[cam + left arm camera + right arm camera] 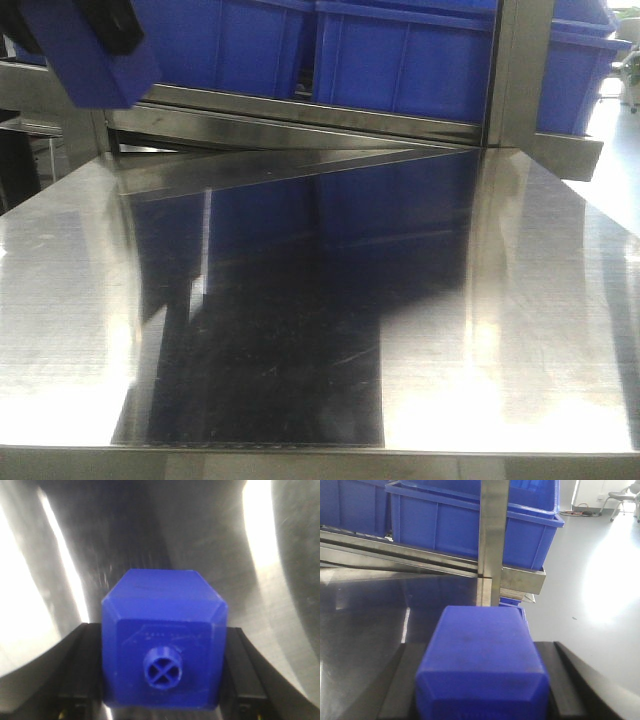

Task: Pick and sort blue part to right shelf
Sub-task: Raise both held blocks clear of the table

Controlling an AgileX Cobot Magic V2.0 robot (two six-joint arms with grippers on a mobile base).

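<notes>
My right gripper (482, 647) is shut on the blue part (482, 665), a narrow blue block with sloped shoulders. Its cap end runs off the bottom of the right wrist view. It is held level, pointing at the right shelf (520, 579), close to the steel post and flat front bar. My left gripper (162, 630) is shut on another blue block (165, 645), a wider one with a tiny cross-slotted knob. That block (85, 50) hangs high at the front view's top left, with my left gripper's fingers on either side of it.
Large blue bins (400, 60) sit on the rack behind the shiny steel table (560, 300). One bin (470, 530) stands just beyond the post (492, 535). Grey floor (600, 605) and a chair (622, 497) lie to the right of the shelf.
</notes>
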